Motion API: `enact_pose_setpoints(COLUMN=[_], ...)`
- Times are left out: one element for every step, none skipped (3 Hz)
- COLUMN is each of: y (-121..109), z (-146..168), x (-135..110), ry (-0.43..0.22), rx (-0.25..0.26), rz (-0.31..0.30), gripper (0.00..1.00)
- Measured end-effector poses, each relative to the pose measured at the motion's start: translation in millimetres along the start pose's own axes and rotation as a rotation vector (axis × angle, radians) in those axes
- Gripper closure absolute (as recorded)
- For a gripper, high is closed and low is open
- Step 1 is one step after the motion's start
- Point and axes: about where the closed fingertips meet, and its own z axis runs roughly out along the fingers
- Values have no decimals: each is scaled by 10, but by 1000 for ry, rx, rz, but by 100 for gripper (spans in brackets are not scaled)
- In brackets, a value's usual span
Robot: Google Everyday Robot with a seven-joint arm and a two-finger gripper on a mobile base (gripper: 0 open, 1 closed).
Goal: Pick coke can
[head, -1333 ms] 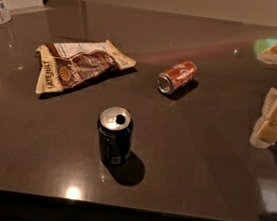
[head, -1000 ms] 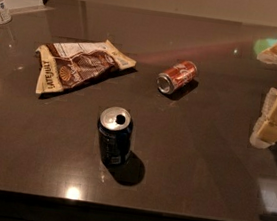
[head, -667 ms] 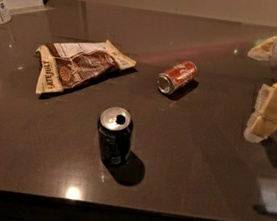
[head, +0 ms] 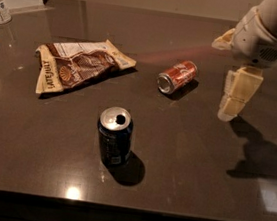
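Note:
The coke can (head: 177,77) is red with white lettering and lies on its side on the dark table (head: 34,140), right of centre, its silver end facing front-left. My gripper (head: 221,79) hangs from the white arm at the upper right, just right of the can and above the table. It is open and empty: one cream finger (head: 237,93) points down and the other (head: 222,42) sticks out to the left.
A dark navy can (head: 114,136) stands upright in front of centre. A brown snack bag (head: 78,65) lies flat to the left. A small clear bottle (head: 0,9) stands at the far left edge. The table's front edge runs along the bottom.
My arm and gripper have moved left and further into view, closer to the coke can. The cans and the bag have not moved.

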Motion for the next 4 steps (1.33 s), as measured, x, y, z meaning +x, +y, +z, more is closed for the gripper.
enact_pose_setpoints(y=[-259,-523,-632,-730], z=[236,549,684,843], x=[-161,-324,-390,-443], ry=[-33,-62,-75,-75], rx=[-27,-70,-87,-118], rz=[-51,-98,-117,-156], gripper=[0,0,0,0])
